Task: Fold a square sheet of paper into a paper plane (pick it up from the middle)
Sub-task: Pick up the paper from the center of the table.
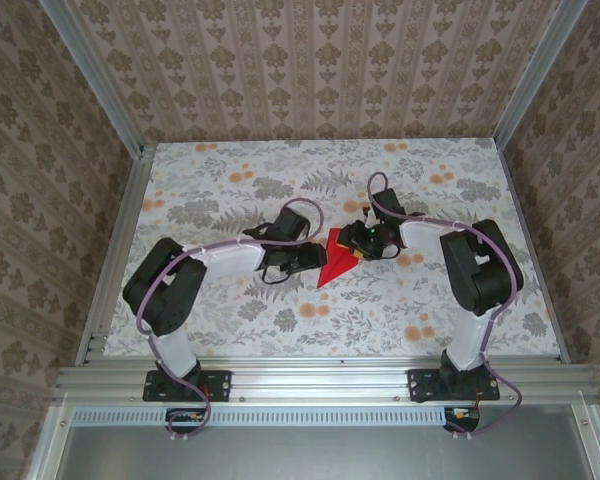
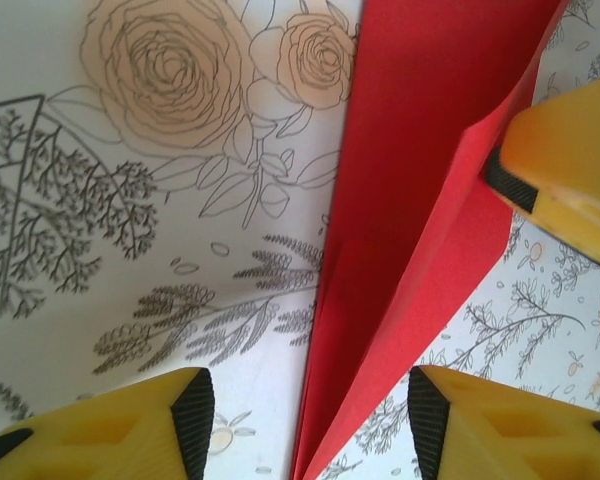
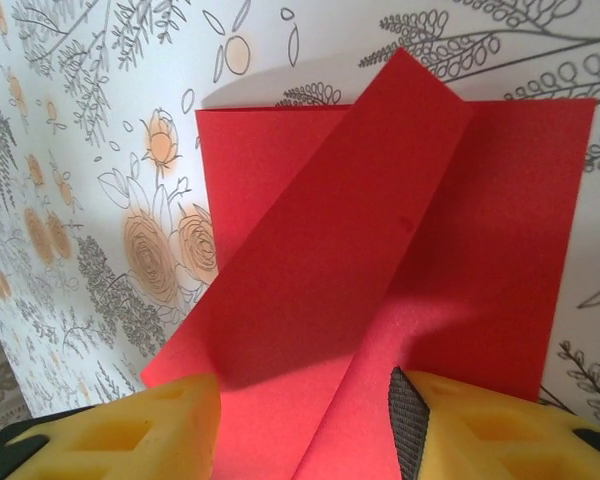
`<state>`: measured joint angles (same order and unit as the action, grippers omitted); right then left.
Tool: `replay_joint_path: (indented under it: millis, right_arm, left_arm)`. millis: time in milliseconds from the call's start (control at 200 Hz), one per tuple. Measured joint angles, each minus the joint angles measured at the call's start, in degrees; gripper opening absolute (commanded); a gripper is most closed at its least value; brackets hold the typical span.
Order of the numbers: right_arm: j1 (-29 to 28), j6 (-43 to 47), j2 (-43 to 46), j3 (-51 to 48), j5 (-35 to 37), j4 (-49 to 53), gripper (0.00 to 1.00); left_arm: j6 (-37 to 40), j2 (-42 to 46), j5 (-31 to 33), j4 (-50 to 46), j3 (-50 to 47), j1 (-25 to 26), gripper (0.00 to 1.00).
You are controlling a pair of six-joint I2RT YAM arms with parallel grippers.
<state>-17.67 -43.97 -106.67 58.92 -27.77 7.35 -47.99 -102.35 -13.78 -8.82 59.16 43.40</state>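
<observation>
Left pincer (image 1: 306, 260): released. Its yellow fingers with black pads (image 2: 194, 420) stand well apart, one on each side of the paper's narrow end, and neither seems to touch it.
Thin bright red paper sheet (image 1: 332, 268): at the middle of the floral-printed bench (image 1: 230, 320), between the two pincers. It is partly folded to a point that faces the near side. Most of it lies flat, and one long flap stands up off the bench.
Right pincer (image 1: 353, 244): just right of the sheet, at its wider far end. Its jaws stand apart with the raised flap between them. One pad (image 3: 406, 425) is at the flap's fold, and I judge this a loose straddle, not a pinch.
Handling: the sheet is probably very light and limp. It would hold a crease but spring back where it is not pressed. It could slide on the smooth bench and would crumple or tear under a hard or skewed squeeze.
Where to hold: along the centre fold near the middle, where the layers are doubled and stiffest. The other pincer should pin a flat part of the sheet, as a loose single-layer corner would only bend.
Container: none holds the sheet, which rests straight on the bench.
</observation>
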Motion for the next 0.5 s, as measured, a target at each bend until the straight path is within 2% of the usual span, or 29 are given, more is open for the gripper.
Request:
replay_joint_path:
  millis: [330, 500]
  right_arm:
    - [-0.9, -0.4, -1.1, 0.0, -4.5, -4.7, 0.43]
    - [-1.4, -0.4, -1.3, 0.0, -6.1, -6.8, 0.39]
  left_arm:
    - [0.0, -3.3, -0.1, -1.9, 2.6, -0.2, 0.41]
    - [0.0, -3.8, -0.2, -2.5, 2.7, -0.8, 0.39]
